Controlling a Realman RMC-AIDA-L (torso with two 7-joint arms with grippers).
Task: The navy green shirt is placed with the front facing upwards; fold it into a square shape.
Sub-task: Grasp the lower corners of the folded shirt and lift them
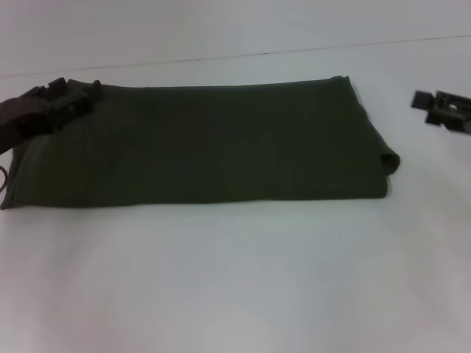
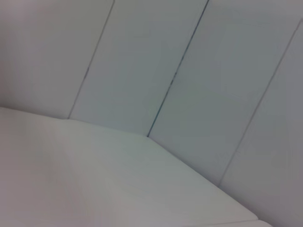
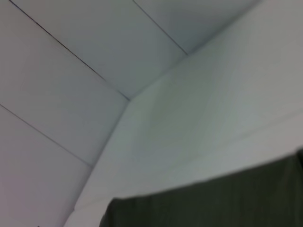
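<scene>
Shirt (image 1: 206, 143) folded into a plain band; left end effector (image 1: 73, 103) spread open; right end effector (image 1: 445, 110) spread indiscernible.

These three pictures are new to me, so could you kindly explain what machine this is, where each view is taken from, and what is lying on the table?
This is a two-armed robot with a clamp-like gripper on each arm. The wide picture comes from a camera on its head, looking down at a white table. On it lies a dark green shirt, already folded into a long band with the plain side up. The left gripper is at the shirt's far left corner; it is not holding the cloth. The right gripper hovers off to the right, apart from the shirt. The other two pictures come from cameras on the wrists: the left one shows only table and panelled wall, the right one also catches an edge of the shirt.
</scene>
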